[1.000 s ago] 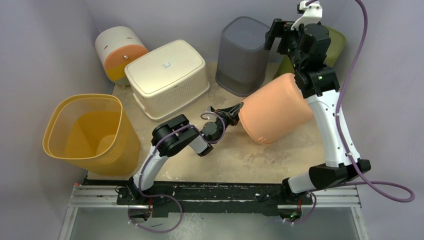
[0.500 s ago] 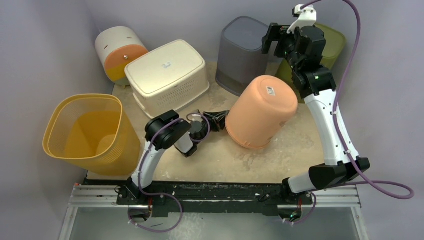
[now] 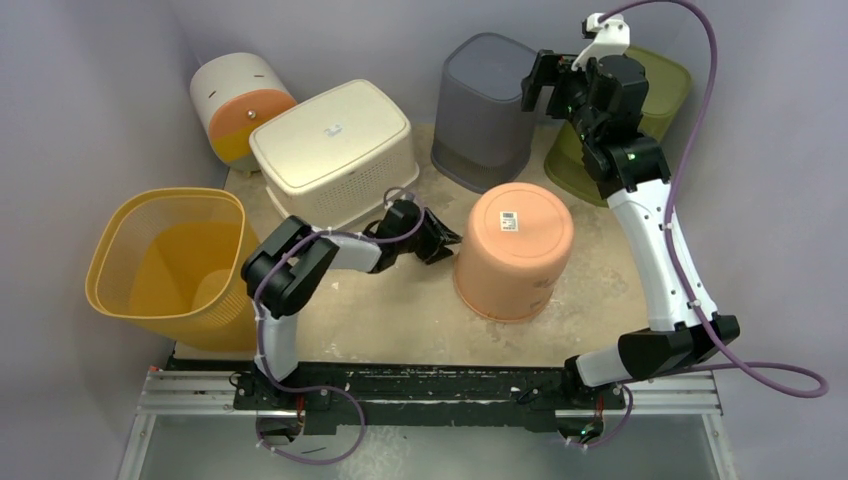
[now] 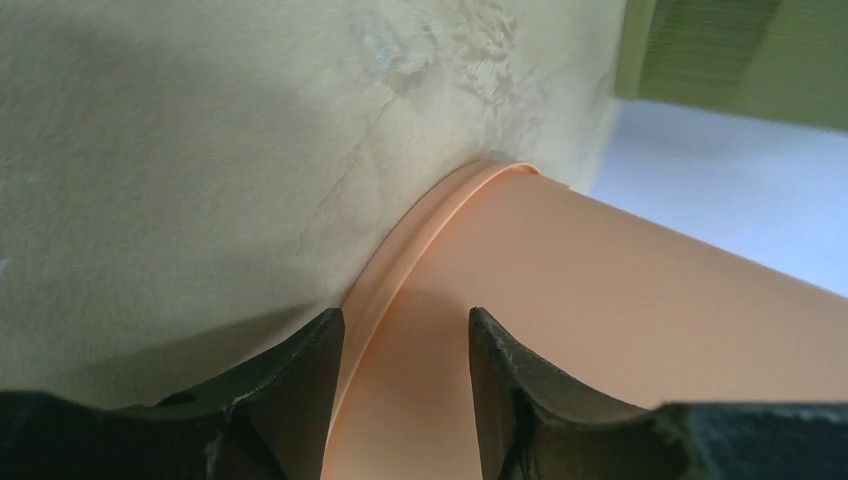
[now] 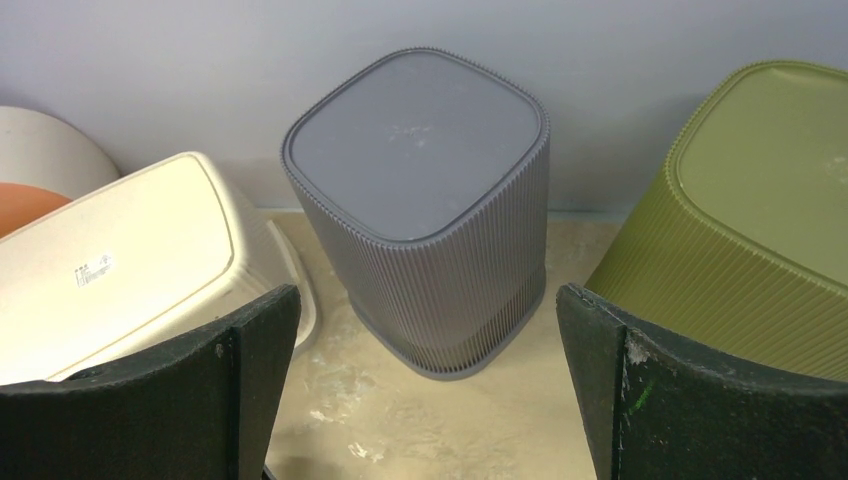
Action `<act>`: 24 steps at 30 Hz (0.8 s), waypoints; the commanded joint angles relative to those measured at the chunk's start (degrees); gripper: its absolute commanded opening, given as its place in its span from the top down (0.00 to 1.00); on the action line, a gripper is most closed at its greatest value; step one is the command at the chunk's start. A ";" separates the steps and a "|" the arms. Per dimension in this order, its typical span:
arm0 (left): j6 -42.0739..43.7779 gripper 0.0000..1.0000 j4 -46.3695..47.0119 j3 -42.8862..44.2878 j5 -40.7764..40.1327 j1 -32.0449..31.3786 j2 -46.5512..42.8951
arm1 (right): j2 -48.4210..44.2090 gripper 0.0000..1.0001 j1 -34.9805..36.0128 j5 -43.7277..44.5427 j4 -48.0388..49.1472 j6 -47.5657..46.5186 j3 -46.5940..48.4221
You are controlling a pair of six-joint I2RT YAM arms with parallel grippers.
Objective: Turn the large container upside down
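The large container (image 3: 515, 245), a peach-coloured bucket, stands upside down on its rim in the middle of the table, with a label on its upturned base. My left gripper (image 3: 445, 240) is low on the table just left of it, open, its tips close to the rim. In the left wrist view the two dark fingers (image 4: 300, 360) stand apart in front of the peach wall (image 4: 620, 330) and its rim, holding nothing. High at the back my right gripper (image 3: 540, 85) hangs wide open and empty; the right wrist view shows its fingers (image 5: 250, 340) framing the grey bin.
A ribbed grey bin (image 3: 485, 105) and a green bin (image 3: 655, 110) stand upside down at the back. A cream basket (image 3: 335, 150) lies upside down at the back left, beside a white and orange container (image 3: 240, 105). A yellow mesh basket (image 3: 180, 265) stands at the left edge.
The peach container tipped from lying tilted to standing on its rim. My left gripper let go of the rim, opened and drew back to the left. The right arm barely moved.
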 commanded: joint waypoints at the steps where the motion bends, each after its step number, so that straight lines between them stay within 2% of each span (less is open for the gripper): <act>1: 26.29 0.53 -37.72 12.12 -3.94 0.35 -6.45 | -2.32 0.00 -0.31 -0.43 2.57 0.70 -0.73; 4: 34.73 0.53 -50.04 17.99 -5.86 0.37 -8.53 | -2.47 0.00 -0.31 -0.51 2.65 0.87 -1.18; 9: 43.61 0.53 -67.04 22.09 -6.02 0.28 -13.98 | -2.84 0.00 -0.31 -0.06 2.79 0.57 -1.86; 13: 47.61 0.53 -72.91 20.02 -1.08 0.07 -20.75 | -2.79 0.00 -0.31 0.06 3.06 0.51 -1.98; 15: 47.10 0.53 -69.35 17.81 3.74 -0.07 -23.49 | -2.57 0.00 -0.30 -0.10 3.38 0.68 -2.12; 20: 39.43 0.44 -47.02 11.42 10.84 -1.31 -24.43 | -1.76 0.00 -0.54 -0.55 4.06 1.49 -2.28; 24: 39.62 0.42 -42.63 17.40 13.22 -4.70 -16.85 | -1.19 0.00 -1.20 -0.63 3.80 1.51 -0.85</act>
